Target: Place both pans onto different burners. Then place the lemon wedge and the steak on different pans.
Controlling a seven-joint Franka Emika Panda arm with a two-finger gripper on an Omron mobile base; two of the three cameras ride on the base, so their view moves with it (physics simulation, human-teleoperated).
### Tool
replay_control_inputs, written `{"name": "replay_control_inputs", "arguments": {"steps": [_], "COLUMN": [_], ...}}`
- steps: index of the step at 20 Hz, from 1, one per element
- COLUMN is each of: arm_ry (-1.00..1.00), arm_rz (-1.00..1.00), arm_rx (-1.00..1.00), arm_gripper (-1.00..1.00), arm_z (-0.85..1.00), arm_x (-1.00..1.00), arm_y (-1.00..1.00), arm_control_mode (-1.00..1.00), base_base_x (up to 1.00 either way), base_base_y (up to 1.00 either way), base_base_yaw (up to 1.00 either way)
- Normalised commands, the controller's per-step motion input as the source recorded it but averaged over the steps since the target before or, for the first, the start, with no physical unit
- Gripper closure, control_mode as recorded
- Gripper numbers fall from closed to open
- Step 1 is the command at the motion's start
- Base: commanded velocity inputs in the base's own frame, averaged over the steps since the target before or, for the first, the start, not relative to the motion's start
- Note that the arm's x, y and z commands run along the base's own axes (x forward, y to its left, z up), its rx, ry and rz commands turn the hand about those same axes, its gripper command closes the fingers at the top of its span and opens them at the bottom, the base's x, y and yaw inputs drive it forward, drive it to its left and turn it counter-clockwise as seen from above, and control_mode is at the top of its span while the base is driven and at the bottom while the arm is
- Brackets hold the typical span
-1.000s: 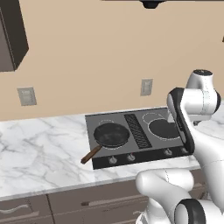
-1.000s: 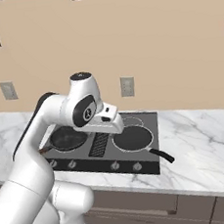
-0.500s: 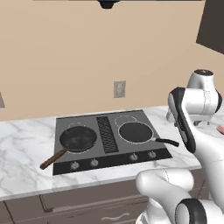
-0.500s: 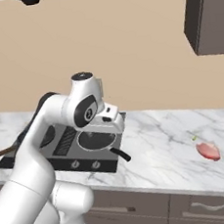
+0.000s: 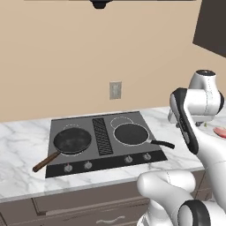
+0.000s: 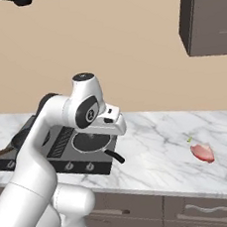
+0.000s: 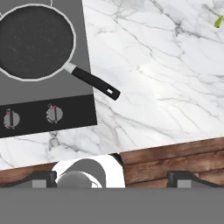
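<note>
My gripper is open and empty; my hand hangs above the white marble counter [image 7: 166, 87]. Both round black pans, wooden-handled [image 5: 72, 141] and all-dark [image 5: 131, 134], sit on the dark glass cooktop [image 5: 105, 164]. Right of it on the counter lies the pink steak [image 6: 202, 152] with the tiny green lemon wedge [image 6: 189, 139] just beside.

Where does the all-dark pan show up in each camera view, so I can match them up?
Left base view: all-dark pan sits right of the cooktop's grille.
Right base view: it is partly behind the arm.
Hand view: it sits at upper left.
Shared landmark: its black handle overhanging the cooktop's edge.
</note>
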Motion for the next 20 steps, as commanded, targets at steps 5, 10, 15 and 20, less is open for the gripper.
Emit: {"name": "replay_control_inputs", "arguments": {"steps": [5,10,15,20], "arm_ry": [0.00,0.00,0.00,0.00], "arm_rz": [0.00,0.00,0.00,0.00], "arm_rx": [0.00,0.00,0.00,0.00], "arm_gripper": [-1.00,-1.00,-1.00,-1.00], "arm_z": [0.00,0.00,0.00,0.00], "arm_x": [0.00,0.00,0.00,0.00], "arm_y": [0.00,0.00,0.00,0.00], "arm_control_mode": [1.00,1.00,1.00,1.00], "base_base_x": [0.12,0.18,0.24,0.02], "base_base_y": [-0.11,-0.12,-0.13,-0.01], "base_base_yaw": [0.00,0.00,0.00,0.00]}}
